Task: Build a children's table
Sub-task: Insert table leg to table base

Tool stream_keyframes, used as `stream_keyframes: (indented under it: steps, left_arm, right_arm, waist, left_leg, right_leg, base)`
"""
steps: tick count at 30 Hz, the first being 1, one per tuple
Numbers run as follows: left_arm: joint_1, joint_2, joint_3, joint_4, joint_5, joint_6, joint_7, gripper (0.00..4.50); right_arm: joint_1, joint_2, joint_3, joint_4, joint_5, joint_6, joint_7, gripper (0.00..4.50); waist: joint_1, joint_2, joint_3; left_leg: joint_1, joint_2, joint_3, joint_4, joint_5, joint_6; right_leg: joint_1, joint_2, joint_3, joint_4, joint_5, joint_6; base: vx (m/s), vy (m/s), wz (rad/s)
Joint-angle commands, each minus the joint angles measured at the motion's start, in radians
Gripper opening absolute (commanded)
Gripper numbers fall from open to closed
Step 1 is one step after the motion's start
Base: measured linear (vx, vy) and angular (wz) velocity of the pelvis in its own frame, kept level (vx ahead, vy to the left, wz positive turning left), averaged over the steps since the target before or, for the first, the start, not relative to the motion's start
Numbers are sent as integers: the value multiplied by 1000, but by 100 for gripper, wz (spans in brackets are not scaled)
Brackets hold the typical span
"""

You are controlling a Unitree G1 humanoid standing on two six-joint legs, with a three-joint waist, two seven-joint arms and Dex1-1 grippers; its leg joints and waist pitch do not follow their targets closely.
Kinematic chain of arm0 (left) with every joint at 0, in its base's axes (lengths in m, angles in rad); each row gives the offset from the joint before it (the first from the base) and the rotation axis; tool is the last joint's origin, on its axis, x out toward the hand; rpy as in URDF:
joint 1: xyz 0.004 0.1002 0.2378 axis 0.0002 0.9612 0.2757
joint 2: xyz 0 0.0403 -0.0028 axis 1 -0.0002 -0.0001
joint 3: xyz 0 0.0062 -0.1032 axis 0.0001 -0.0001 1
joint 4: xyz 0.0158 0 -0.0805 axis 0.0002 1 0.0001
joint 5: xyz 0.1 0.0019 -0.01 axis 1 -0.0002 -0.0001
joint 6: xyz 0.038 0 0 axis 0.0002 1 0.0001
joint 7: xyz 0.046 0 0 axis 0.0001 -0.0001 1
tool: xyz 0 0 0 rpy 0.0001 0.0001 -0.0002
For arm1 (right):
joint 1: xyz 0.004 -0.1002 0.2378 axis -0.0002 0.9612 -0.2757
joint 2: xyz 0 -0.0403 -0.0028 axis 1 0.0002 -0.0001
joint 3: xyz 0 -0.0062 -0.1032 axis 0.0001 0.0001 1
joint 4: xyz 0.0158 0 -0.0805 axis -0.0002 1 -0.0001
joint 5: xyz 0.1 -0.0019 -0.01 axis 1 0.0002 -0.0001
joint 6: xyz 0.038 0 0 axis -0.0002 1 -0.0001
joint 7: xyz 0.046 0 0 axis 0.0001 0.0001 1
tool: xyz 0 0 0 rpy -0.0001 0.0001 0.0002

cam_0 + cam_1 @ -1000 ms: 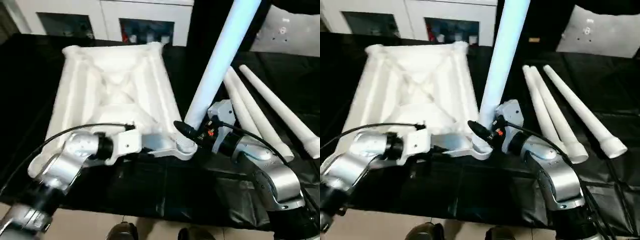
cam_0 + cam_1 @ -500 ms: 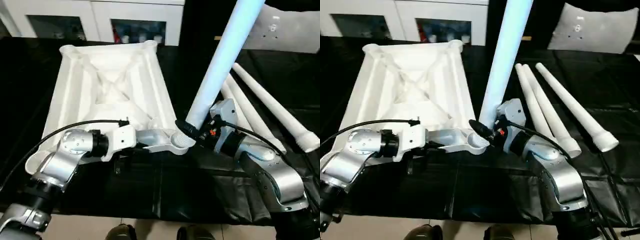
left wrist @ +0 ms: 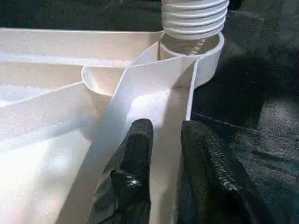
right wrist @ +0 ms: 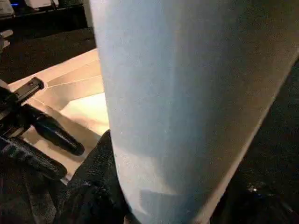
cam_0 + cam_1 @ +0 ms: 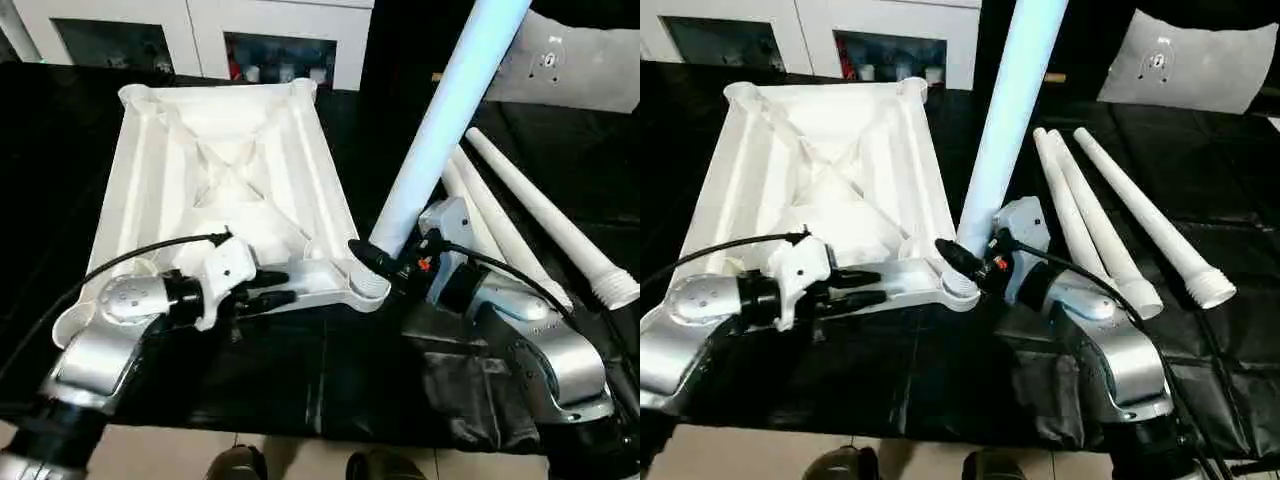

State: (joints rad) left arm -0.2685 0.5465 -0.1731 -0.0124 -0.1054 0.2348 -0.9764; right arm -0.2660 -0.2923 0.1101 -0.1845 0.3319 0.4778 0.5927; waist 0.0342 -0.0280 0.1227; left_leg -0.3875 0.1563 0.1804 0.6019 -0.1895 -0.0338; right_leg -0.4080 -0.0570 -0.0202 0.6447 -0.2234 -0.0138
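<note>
The children's table top (image 5: 225, 170) lies upside down on the black worktable, X ribs up. One white leg (image 5: 440, 120) stands tilted in the near right corner socket (image 5: 366, 287). Its ribbed end (image 3: 194, 18) shows just above that socket in the left wrist view. My right gripper (image 5: 383, 258) is shut on the leg's lower end, one black finger hooked round its front. My left gripper (image 5: 288, 291) lies along the top's near rim and points toward the socket. Its fingers (image 3: 135, 154) stand apart, open, with the rim wall between them.
Three more white legs (image 5: 1110, 215) lie side by side on the black cover (image 5: 330, 380) to the right of my right arm. White cabinets (image 5: 200, 30) stand behind the table. A pale panel (image 5: 580, 70) leans at the back right. A person's shoes (image 5: 240, 465) show at the near edge.
My left gripper's fingers have parted from the near rim, and that arm has drawn back a little to the left. The right gripper still holds the leg in the socket.
</note>
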Motion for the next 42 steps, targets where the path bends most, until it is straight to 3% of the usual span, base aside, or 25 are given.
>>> stream_keyframes:
  steps: [1,4,8,14,16,20,23,28,33,42]
  left_arm:
    - [9,14,-12,-30,20,31,9,158]
    - [7,14,-19,-59,23,68,3,188]
    - [-22,30,-59,-82,27,142,-8,192]
    - [-66,30,-102,-25,60,138,-44,192]
    - [-72,29,-105,-18,64,139,-43,174]
    - [-110,31,-116,15,53,143,-52,153]
    - [-122,33,-119,28,52,139,-62,113]
    - [-133,38,-129,47,64,130,-77,97]
    - [-142,52,-145,62,77,130,-92,35]
    - [-155,45,-140,75,62,107,-108,0]
  right_arm:
    - [1,1,2,-8,6,3,-4,189]
    - [-1,3,4,-5,5,2,-3,189]
    - [-4,9,6,5,1,-4,-4,189]
    - [-2,10,5,6,-1,-6,-5,189]
    - [-2,10,5,6,-1,-6,-5,189]
    - [4,9,2,0,-3,-6,-6,189]
    - [7,8,0,-3,-3,-5,-7,189]
    - [9,5,-1,-6,-5,-5,-9,189]
    - [9,3,0,-6,-7,-7,-11,189]
    - [-11,-10,14,10,-10,-6,12,189]
  waist:
    - [2,2,-63]
    - [2,3,-63]
    - [4,7,-62]
    - [5,13,-63]
    - [5,10,-64]
    - [6,17,-67]
    - [5,17,-68]
    - [6,20,-67]
    - [7,22,-68]
    - [5,18,-69]
  left_leg:
    - [19,67,-24,-73,-125,43]
    - [20,67,-24,-73,-122,41]
    - [20,65,-24,-74,-121,40]
    - [21,66,-26,-75,-128,29]
    - [20,65,-26,-74,-125,28]
    - [21,65,-26,-73,-119,25]
    - [19,65,-26,-72,-108,30]
    - [21,66,-27,-73,-129,23]
    - [22,67,-27,-74,-128,21]
    - [19,65,-26,-71,-109,32]
  right_leg:
    - [42,-79,48,-80,-105,-225]
    - [43,-80,49,-80,-102,-223]
    - [42,-79,49,-80,-86,-228]
    - [42,-78,49,-80,-77,-228]
    - [45,-79,49,-78,-63,-232]
    - [46,-79,49,-76,-35,-243]
    - [49,-79,48,-73,-2,-255]
    - [49,-80,48,-76,-30,-257]
    - [48,-79,48,-74,-17,-260]
    - [53,-81,49,-72,10,-267]
  base:
    - [0,0,0]
    - [0,0,0]
    - [0,0,0]
    - [0,0,0]
    - [0,0,0]
    - [0,0,0]
    - [0,0,0]
    - [0,0,0]
    - [0,0,0]
    - [0,0,0]
